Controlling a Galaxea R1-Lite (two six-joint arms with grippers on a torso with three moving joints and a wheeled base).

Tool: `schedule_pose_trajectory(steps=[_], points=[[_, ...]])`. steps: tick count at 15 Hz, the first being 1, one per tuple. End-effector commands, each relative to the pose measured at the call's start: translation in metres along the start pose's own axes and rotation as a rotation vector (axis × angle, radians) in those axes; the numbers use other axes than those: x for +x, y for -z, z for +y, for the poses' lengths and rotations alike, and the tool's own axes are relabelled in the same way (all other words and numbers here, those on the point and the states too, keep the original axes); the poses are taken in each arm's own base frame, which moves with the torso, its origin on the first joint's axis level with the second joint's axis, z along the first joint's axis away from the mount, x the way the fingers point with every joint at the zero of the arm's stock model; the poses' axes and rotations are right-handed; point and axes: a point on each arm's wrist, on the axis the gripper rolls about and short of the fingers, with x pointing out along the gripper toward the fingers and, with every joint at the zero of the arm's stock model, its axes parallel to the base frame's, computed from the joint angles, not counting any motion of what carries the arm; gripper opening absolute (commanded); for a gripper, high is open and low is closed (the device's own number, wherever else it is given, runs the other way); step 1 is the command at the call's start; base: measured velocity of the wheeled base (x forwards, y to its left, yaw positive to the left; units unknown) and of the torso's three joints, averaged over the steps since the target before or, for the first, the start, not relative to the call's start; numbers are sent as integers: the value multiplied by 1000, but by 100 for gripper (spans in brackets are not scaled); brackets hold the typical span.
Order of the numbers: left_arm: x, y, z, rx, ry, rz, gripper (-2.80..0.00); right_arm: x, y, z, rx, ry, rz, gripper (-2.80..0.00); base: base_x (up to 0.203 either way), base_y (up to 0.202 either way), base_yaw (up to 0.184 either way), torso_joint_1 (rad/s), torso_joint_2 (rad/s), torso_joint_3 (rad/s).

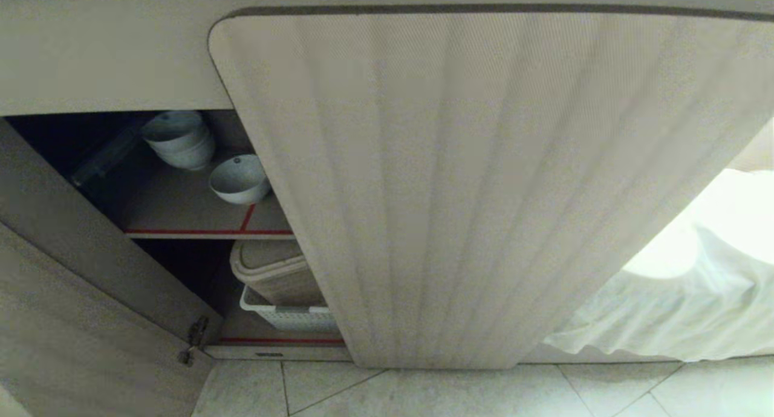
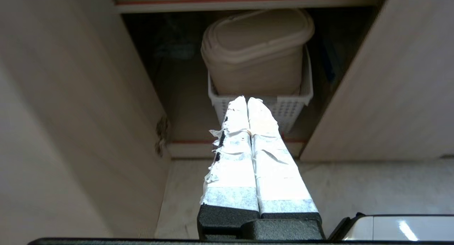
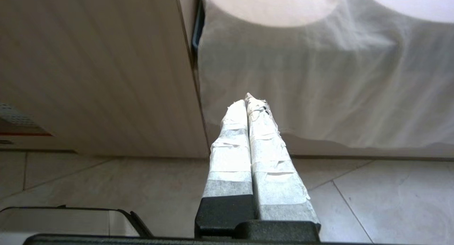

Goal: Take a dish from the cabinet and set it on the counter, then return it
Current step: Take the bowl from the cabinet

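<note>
The cabinet (image 1: 484,187) stands open on its left half, its ribbed right door filling most of the head view. On the upper shelf a single white dish (image 1: 239,179) sits near the red-taped front edge, with a stack of white bowls (image 1: 179,139) behind it. The counter shows as a beige band (image 1: 103,48) above the opening. Neither arm appears in the head view. My left gripper (image 2: 247,98) is shut and empty, low before the lower compartment. My right gripper (image 3: 247,98) is shut and empty, before the closed door and a white cloth.
On the lower shelf a beige lidded bin (image 1: 275,272) stands in a white perforated basket (image 1: 290,315). The open left door (image 1: 91,296) swings out with its hinge (image 1: 193,339). A white cloth (image 1: 677,302) hangs at the right. Pale floor tiles (image 1: 484,393) lie below.
</note>
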Motion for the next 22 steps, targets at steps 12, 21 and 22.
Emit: schedule_pose_trajectory(steps=[12,21,22], points=[[0,0,0,-2,-1,-1,-280,0,0,0,0,-1,1,-280,10,0,0,1,1,0],[0,0,0,0,-1,-1,-280,0,0,0,0,-1,-1,-280,0,0,0,0,0,0],[0,0,0,0,-1,-1,-280,0,0,0,0,1,-1,-280,0,0,0,0,0,0]])
